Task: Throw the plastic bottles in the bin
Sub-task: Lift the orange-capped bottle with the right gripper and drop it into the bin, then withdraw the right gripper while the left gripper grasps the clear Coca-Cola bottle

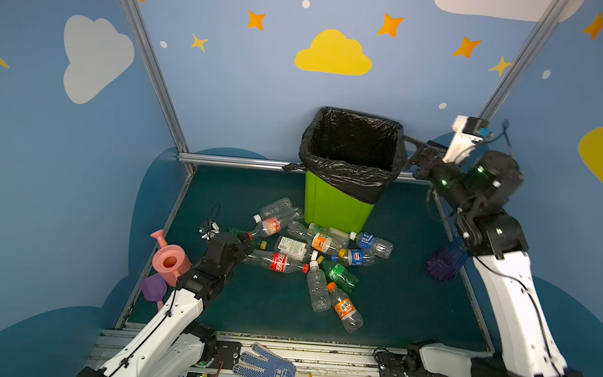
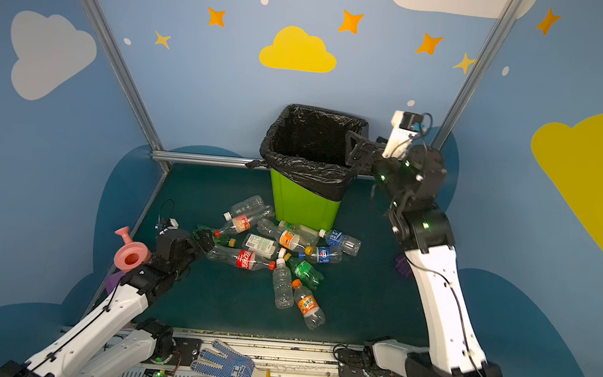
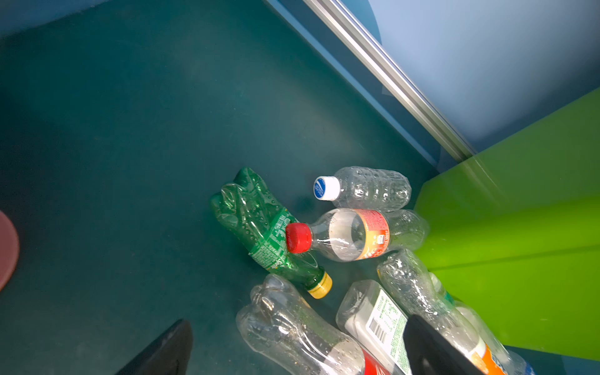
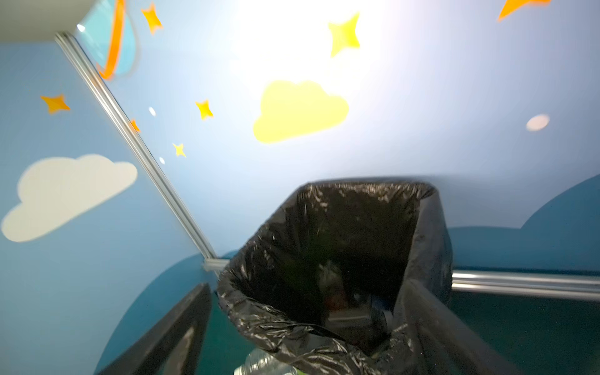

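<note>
Showing plastic bottles (image 1: pixel 318 257) heaped on the dark mat (image 1: pixel 413 297) just in front of the lime-green bin (image 1: pixel 335 207), some touching its base. Catching the right gripper (image 2: pixel 351 148) at the bin's right rim, jaws spread wide, nothing between them. Finding the left gripper (image 1: pixel 248 240) low at the heap's edge, front-left of the bin, jaws wide and empty. Framing a pink watering can (image 1: pixel 171 262) farther left of the bin, a purple vase (image 1: pixel 446 263) to its right.
</note>
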{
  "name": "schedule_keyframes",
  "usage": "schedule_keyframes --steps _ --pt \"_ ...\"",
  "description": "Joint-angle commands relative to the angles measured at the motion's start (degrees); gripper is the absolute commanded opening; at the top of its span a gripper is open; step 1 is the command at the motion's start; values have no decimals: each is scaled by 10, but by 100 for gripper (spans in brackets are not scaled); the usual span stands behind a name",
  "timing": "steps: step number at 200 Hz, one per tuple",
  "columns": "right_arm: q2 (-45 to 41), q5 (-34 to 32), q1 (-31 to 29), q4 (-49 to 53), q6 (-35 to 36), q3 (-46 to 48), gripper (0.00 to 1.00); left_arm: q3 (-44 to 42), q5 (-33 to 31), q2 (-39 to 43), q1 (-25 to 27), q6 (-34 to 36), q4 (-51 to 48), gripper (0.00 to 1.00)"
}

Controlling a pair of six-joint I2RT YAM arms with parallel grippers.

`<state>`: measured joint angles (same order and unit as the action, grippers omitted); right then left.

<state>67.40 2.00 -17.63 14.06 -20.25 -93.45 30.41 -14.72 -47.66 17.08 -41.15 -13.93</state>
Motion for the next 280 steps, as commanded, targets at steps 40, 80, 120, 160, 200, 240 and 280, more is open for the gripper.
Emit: schedule_keyframes --steps 40,80,120,160,200,240,280 --pt "-132 -47 65 -25 -52 308 93 7 18 -26 -33 -2 -1 100" --pt "-216 -45 107 -6 -121 498 94 24 58 -81 -64 -15 13 100" --pt "-292 -22 127 -4 -187 649 94 25 112 -112 -78 -39 50 100" --pt "-301 9 130 -10 -229 714 94 61 178 -154 -67 -49 -5 100" --pt "-295 8 130 -23 -240 732 94 27 138 -133 17 -190 0 100" --pt "-282 11 131 -22 -232 721 94 18 90 -145 101 -309 32 100" --pt "-275 11 134 -16 -233 722 94 12 71 -171 134 -388 55 99"
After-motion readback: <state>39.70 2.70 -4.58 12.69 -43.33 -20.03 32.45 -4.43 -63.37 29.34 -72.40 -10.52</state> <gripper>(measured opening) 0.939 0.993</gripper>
